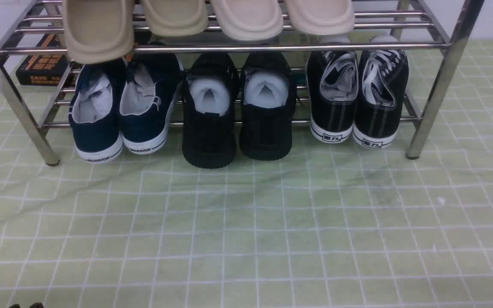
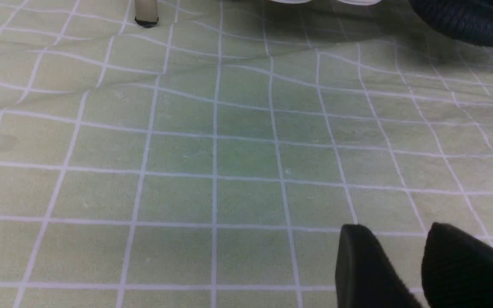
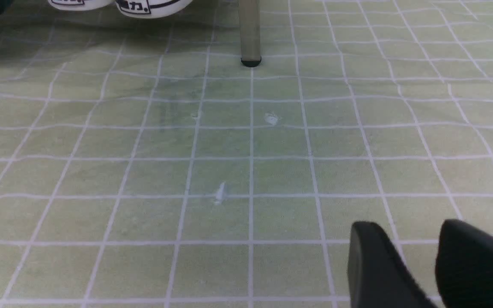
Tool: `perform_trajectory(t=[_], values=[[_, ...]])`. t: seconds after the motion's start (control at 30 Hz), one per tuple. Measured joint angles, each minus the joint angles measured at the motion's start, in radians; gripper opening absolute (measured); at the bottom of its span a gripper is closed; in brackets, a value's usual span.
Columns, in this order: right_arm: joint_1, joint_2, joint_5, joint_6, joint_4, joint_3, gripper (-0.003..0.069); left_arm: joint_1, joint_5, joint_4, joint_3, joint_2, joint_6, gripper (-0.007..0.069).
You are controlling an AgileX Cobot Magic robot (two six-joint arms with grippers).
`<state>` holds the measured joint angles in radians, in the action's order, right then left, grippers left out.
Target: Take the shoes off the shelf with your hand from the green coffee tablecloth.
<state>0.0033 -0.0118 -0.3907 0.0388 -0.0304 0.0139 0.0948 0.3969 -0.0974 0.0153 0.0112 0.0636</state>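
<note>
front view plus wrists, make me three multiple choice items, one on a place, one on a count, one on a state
1. Where on the lower tier of the shelf do the black canvas shoes with white laces sit?
A. at the robot's left end
B. in the middle
C. at the robot's right end

2. How many beige slippers lie on the top tier?
A. two
B. four
C. six

3. How does the right gripper stand?
A. shut on a shoe
B. fingers apart, holding nothing
C. clamped on a shelf leg

Key:
1 C, they come after the navy pair and the all-black pair.
2 B, four beige soles show side by side in the front view.
3 B, only green cloth shows between the fingers in the right wrist view.
</note>
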Motion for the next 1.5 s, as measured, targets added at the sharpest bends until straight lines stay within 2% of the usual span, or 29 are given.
perform_trajectory(t=[1.07,1.13,1.27,1.37,1.5], values=[[0.0,0.0,0.005,0.003,0.008,0.0,0.0242,0.0,0.0,0.0,0.0,0.0,0.0,0.0242],[0.0,0.0,0.017,0.084,-0.093,0.0,0.0242,0.0,0.0,0.0,0.0,0.0,0.0,0.0242],[0.0,0.0,0.031,0.292,-0.395,0.008,0.0242,0.0,0.0,0.0,0.0,0.0,0.0,0.0242],[0.0,0.0,0.029,0.37,-0.552,0.009,0.0242,0.0,0.0,0.0,0.0,0.0,0.0,0.0242],[0.0,0.0,0.031,0.381,-0.621,0.009,0.0242,0.0,0.0,0.0,0.0,0.0,0.0,0.0242]])
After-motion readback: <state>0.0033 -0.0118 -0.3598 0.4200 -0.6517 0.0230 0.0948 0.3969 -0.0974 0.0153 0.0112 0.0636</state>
